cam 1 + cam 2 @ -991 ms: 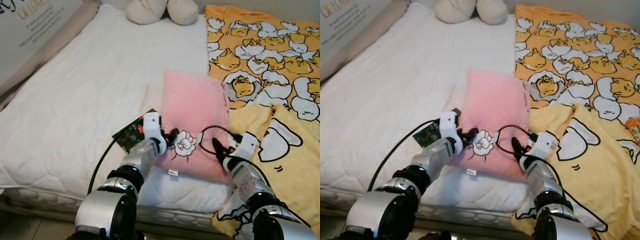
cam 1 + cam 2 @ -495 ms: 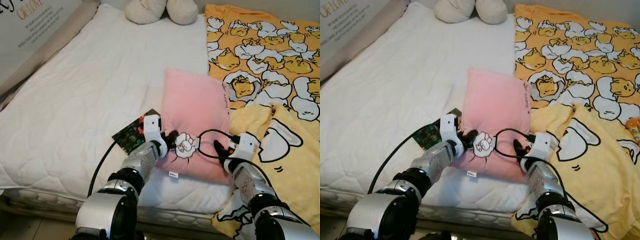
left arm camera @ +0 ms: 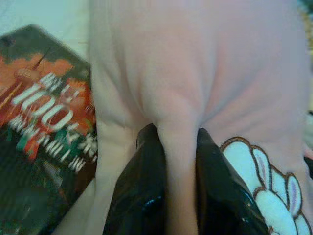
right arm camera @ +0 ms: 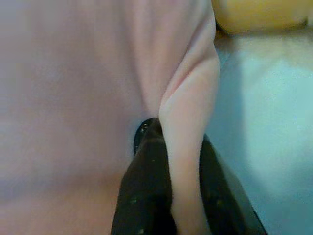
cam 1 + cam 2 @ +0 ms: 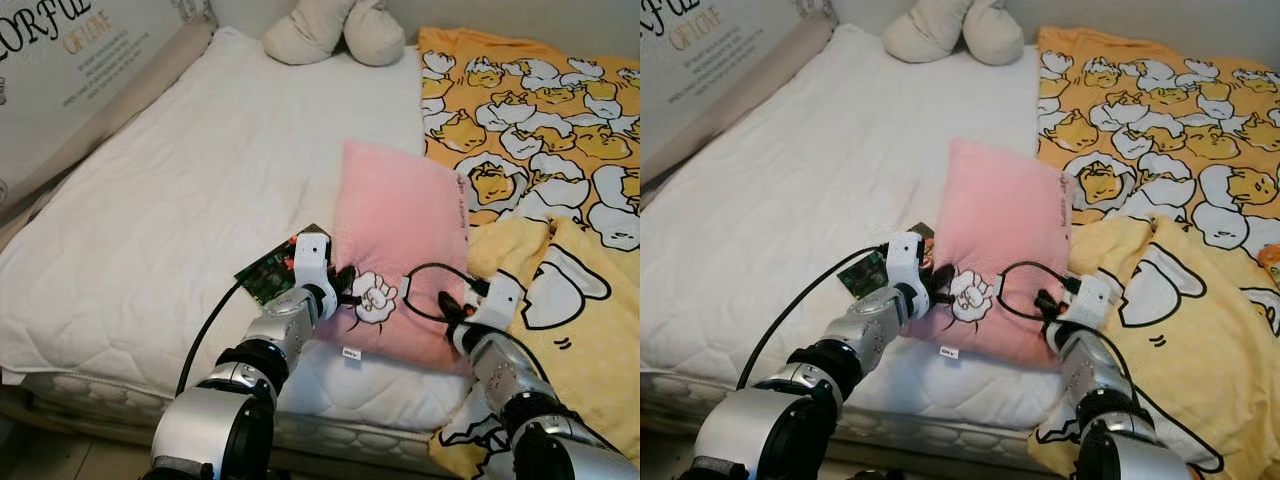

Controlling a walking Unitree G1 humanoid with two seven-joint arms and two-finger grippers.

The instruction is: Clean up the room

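Pink plush pillow [image 5: 400, 250], printed near its lower edge with a white cartoon rabbit [image 5: 377, 297] and fitted with a small white sewn tag [image 5: 349, 351] whose lettering is too small to be read, is held at both lower corners over the white quilted mattress [image 5: 170, 200]. A fold of its fabric is pinched between the closed jaws of the left gripper [image 3: 178, 196], and another fold is clamped likewise in the right gripper [image 4: 188, 196]. Just beside the left jaws, partly under the pillow's edge, a dark green and orange packet [image 3: 39, 127] is seen, marked "100" among blurred white lettering. Beyond the right jaws a yellow egg-character-print blanket [image 5: 560, 130] is spread. Well ahead of both jaws a beige plush toy [image 5: 335, 35] is lying.
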